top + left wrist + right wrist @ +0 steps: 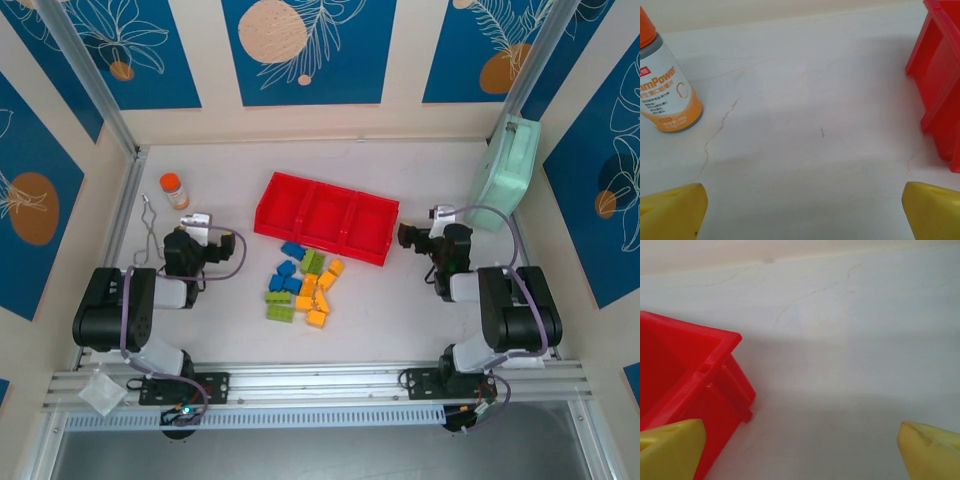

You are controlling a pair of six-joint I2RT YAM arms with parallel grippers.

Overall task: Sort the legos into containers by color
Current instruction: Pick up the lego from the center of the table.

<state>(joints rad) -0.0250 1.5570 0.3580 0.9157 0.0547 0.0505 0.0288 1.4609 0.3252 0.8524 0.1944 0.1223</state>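
Red plastic is forming the three-compartment tray, which is lying slantwise around the middle of the bench, closer to the far edge than to the near edge. The lego bricks are lying in a loose cluster on the bench surface just in front of the tray's near wall, outside all three compartments. Blue, lime green and yellow-orange pieces are mixing together in the cluster, several of them touching. One blue brick is sitting just beside the tray wall.

The left pincer is hovering toward the left edge of the bench, its jaws standing wide and gripping nothing. Its yellow fingertips are framing bare bench, with the orange-capped bottle standing upright ahead to the left and the tray's left end showing to the right.

The right pincer is hovering toward the right edge, just beside the tray's right end, jaws likewise wide and gripping nothing.

A mint-green case is leaning upright in the far right corner, well apart from the bricks.
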